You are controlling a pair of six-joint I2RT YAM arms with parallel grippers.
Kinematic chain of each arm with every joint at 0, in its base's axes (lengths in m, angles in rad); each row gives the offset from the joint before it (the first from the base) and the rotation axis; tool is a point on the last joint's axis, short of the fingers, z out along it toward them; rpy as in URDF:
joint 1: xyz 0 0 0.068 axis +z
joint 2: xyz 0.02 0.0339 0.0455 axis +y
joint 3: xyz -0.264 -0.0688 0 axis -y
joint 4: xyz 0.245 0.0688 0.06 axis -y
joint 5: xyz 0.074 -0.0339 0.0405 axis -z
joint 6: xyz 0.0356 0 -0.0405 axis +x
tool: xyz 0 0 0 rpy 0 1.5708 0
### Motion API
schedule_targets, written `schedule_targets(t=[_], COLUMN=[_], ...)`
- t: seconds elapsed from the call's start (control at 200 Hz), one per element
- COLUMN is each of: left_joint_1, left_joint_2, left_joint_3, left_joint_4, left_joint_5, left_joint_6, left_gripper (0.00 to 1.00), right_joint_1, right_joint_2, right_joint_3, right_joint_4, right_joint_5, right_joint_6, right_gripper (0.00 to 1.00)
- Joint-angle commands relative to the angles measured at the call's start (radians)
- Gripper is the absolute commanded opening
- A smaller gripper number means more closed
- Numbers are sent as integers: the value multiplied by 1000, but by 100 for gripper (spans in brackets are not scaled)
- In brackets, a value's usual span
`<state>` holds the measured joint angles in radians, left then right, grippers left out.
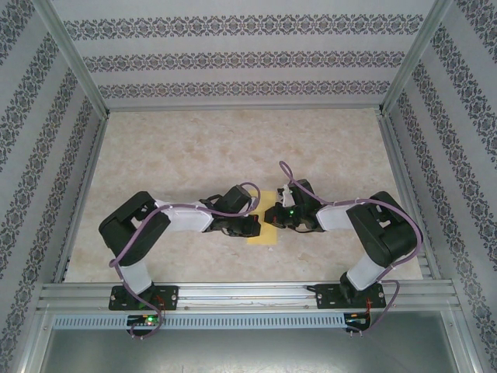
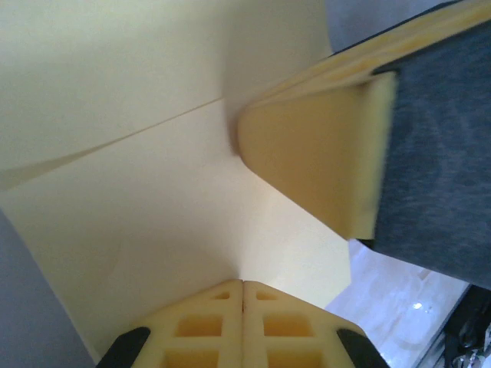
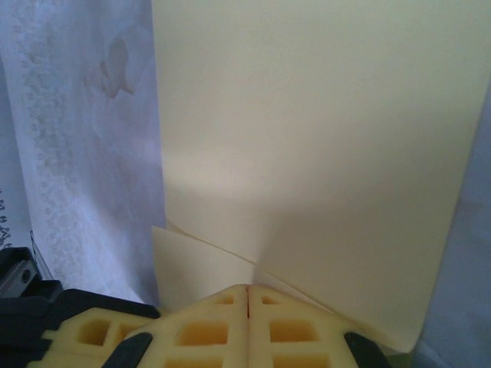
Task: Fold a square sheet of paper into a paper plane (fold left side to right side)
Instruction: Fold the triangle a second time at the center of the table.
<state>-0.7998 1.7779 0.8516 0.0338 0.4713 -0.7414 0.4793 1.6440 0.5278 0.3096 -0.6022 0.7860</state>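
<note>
From above, the left hand (image 1: 247,225) and right hand (image 1: 273,215) meet tip to tip at mid-surface (image 1: 233,148). Only a strip of the square sheet of paper (image 1: 262,236) shows between, behind and just in front of them.

The left wrist view shows more. The left hand (image 2: 243,287) is closed, pressing on the sheet (image 2: 153,199), which carries a slanting crease. A foam finger (image 2: 307,161) of the right hand presses on it from the upper right.

In the right wrist view, the right hand (image 3: 247,291) is closed too, nipping the paper's (image 3: 307,138) near edge. The sheet stretches away from its tips.

smooth matt paper (image 3: 307,138) — glossy marble-look table (image 1: 194,148).
</note>
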Motion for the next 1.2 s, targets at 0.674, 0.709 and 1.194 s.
schedule_targets(t=[0.674, 0.709, 1.194], left_joint_1=[-15, -15, -15], left_joint_2=[-77, -82, -170], left_joint_3=[-101, -108, -220], left_joint_4=[-28, -28, -75], left_joint_5=[10, 17, -35], left_joint_6=[81, 87, 90], left_gripper=[0, 0, 0], right_joint_1=[-50, -53, -65], right_joint_2=[73, 74, 71], right_joint_3=[-25, -24, -20], right_joint_4=[-171, -173, -187], right_joint_5=[79, 78, 68], right_joint_6=[-74, -76, -83], right_gripper=[0, 0, 0])
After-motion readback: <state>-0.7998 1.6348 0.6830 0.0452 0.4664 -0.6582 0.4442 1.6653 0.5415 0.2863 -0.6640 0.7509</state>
